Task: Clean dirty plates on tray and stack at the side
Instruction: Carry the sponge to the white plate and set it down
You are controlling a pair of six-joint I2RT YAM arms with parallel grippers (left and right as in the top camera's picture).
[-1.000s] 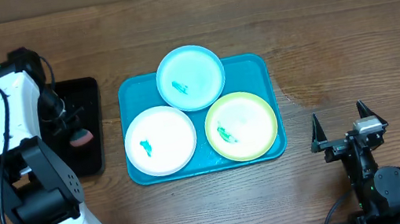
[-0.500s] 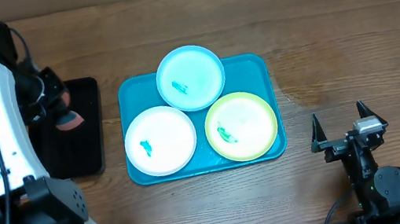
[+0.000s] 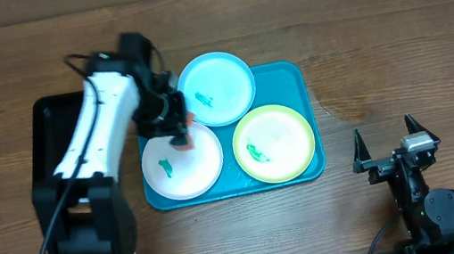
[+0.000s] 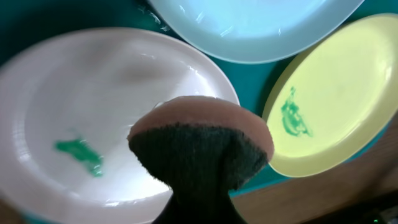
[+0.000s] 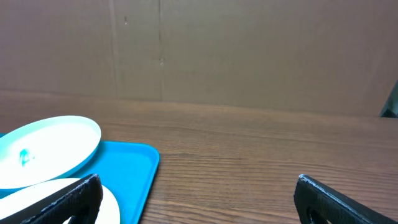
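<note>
— Plates first: where do the three sit?

— All on the large turquoise-blue rectangular plastic tray (image 3: 292, 77). The round white plastic plate (image 3: 189, 173) fills the tray's near-left corner and the yellow-green-rimmed plate (image 3: 274, 142) its near-right. The pale cyan plate (image 3: 217, 88) lies at the tray's far edge, lapping over the rim. Each carries a small teal-green smear.

— And the grippers?

— The left gripper (image 3: 175, 127) is clamped on a brown-topped sponge with a dark scouring face (image 4: 200, 143). It hangs over the far-right part of the white plate, off to one side of that plate's smear (image 4: 79, 152). Whether the sponge touches the plate, I cannot tell. The right gripper (image 5: 199, 202) is spread wide and holds nothing, above the bare wooden table (image 3: 375, 33) to the right of the tray.

— How will the plates handle?

— Light, stiff and glossy, I'd judge, so they are likely to skate on the tray under scrubbing. Take hold at the raised rim, where fingers can pinch over the edge. The cyan plate's overhanging edge looks the easiest place to start.
</note>
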